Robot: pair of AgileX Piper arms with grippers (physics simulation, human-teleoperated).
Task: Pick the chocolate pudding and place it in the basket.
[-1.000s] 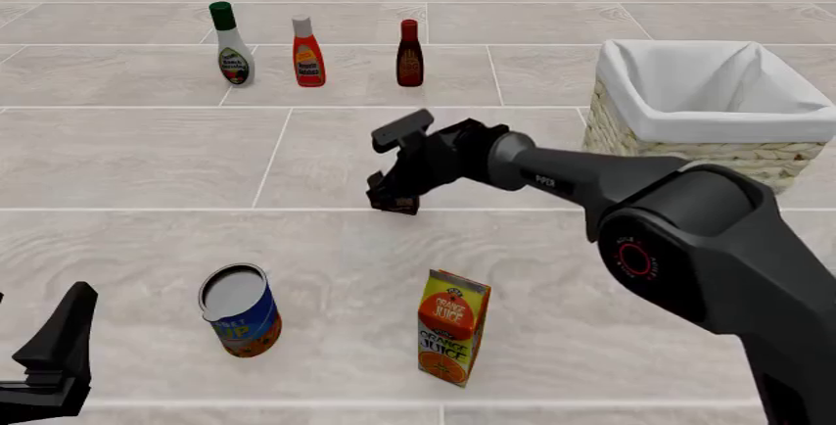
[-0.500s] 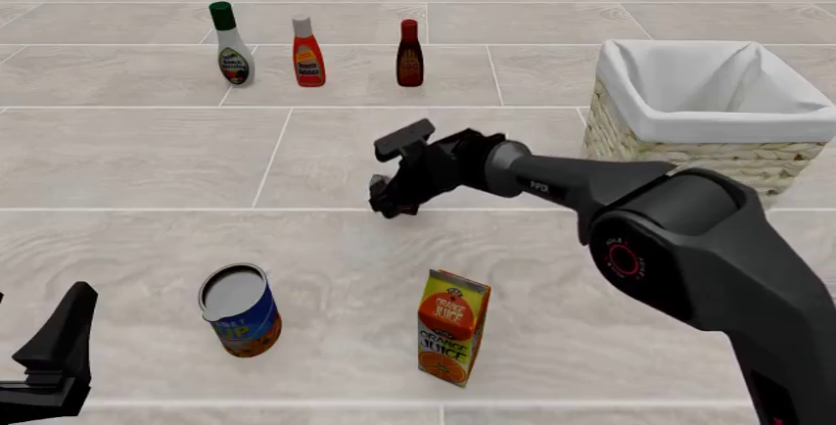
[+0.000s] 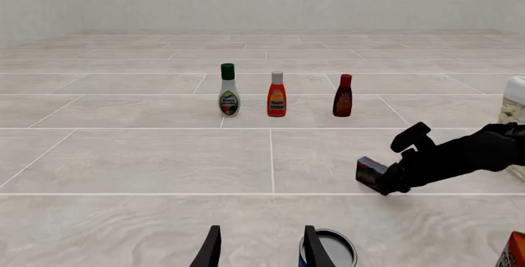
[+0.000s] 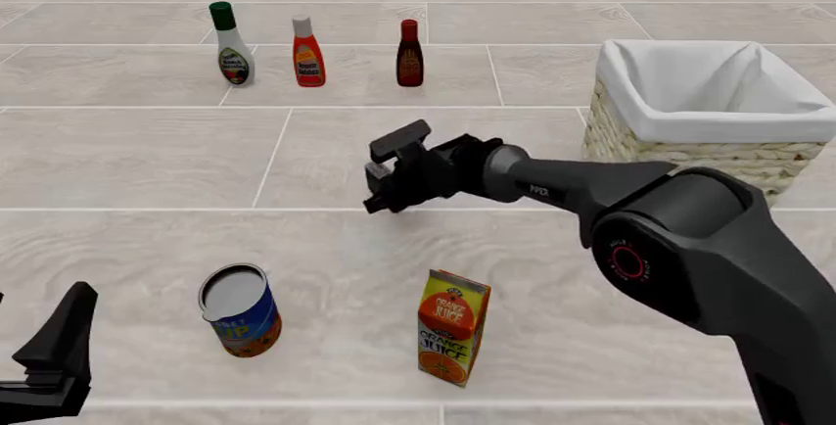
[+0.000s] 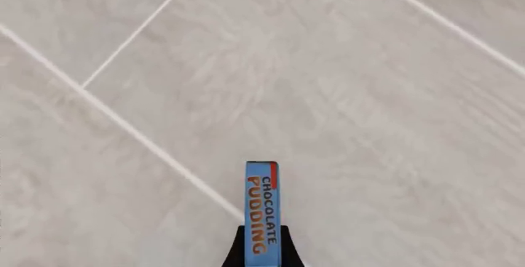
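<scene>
Open tiled desk separates the right claw, gripping the chocolate pudding, from the basket to its right. Three bottles stand well beyond; the can and orange juice carton stand nearer the camera.

three bottles far left | basket far right | can near left, juice carton just right of it

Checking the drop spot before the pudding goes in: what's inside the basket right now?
Inside the basket, only the white cloth lining shows, sloping down to a crease. No item is visible, but the near wall hides the lowest part of the floor.
</scene>
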